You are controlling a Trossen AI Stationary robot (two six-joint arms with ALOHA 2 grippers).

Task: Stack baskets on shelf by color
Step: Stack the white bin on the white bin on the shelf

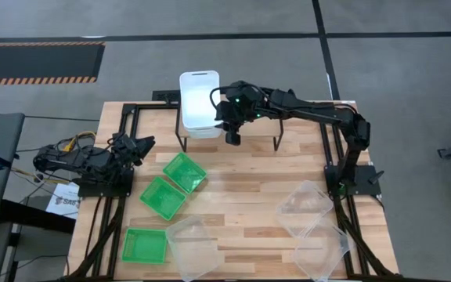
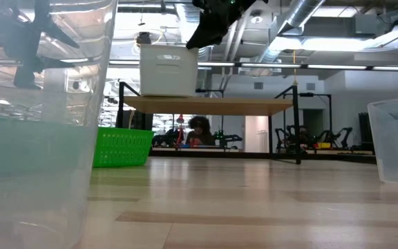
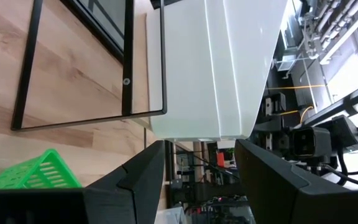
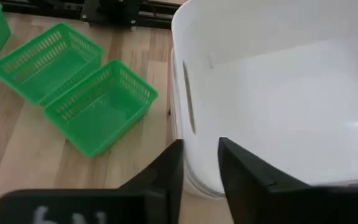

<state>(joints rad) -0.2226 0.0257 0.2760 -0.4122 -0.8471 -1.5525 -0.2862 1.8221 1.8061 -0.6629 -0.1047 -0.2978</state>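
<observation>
Right gripper [image 1: 232, 139], jaws empty and parted, beside the opaque white plastic tub stack [image 1: 200, 103] on the light wooden shelf [image 1: 288, 130]; a clipped rim could topple it.

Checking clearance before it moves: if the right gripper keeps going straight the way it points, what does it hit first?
Most likely the white basket stack on the shelf: the right gripper points down at its near rim, apparently just above it.
</observation>
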